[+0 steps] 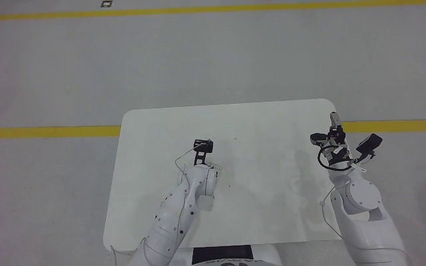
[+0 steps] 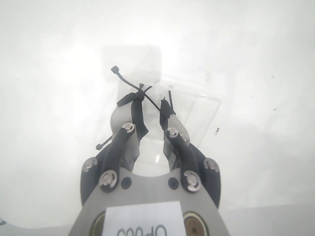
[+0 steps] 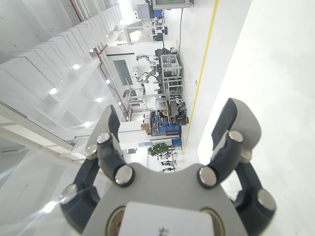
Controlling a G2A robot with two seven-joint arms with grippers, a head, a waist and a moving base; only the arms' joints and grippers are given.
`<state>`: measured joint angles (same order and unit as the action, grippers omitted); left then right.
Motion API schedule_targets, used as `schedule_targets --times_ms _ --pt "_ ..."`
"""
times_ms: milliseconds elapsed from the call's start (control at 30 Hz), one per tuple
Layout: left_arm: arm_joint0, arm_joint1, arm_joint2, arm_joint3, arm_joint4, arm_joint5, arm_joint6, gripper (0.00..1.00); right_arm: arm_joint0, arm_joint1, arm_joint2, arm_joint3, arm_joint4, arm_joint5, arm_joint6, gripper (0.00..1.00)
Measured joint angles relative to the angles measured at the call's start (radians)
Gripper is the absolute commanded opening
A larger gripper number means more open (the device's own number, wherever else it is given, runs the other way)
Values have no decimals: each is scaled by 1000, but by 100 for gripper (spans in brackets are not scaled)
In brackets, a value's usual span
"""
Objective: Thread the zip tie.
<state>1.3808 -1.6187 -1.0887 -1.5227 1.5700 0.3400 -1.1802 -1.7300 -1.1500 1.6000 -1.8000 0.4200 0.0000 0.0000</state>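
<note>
As I judge it, the main risk is a bad pick. Several thin black strips lie crossed over one another, so the left tool (image 2: 151, 105), its fingers apart just above them, may close on two at once or on none. A strip this flat looks hard to get under where it rests on the clear tray (image 2: 196, 114). The ragged tape on the fingertips (image 2: 137, 99) could also snag a strip or flick it aside. The right tool (image 3: 171, 106) is wide apart and holds nothing. It sits at the right edge of the bench (image 1: 266, 199), pointed out at the room and well apart from the ties, so it would need a long approach for any shared threading. The zip tie (image 2: 128, 82) is a narrow black strip with a small square head. It is not yet threaded and lies aslant over the tray, running in between the left fingertips. A loose tie (image 2: 104, 143) lies beside one finger's base.
</note>
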Motion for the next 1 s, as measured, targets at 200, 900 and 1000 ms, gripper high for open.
schedule_targets --times_ms 200,900,1000 --pt "-4 -6 -6 11 0 0 2 0 0 0 0 0 0 0 0 100" --pt "35 16 -7 -77 0 0 -7 0 0 0 0 0 0 0 0 100" --pt "32 18 -6 -71 0 0 -4 25 0 0 0 0 0 0 0 100"
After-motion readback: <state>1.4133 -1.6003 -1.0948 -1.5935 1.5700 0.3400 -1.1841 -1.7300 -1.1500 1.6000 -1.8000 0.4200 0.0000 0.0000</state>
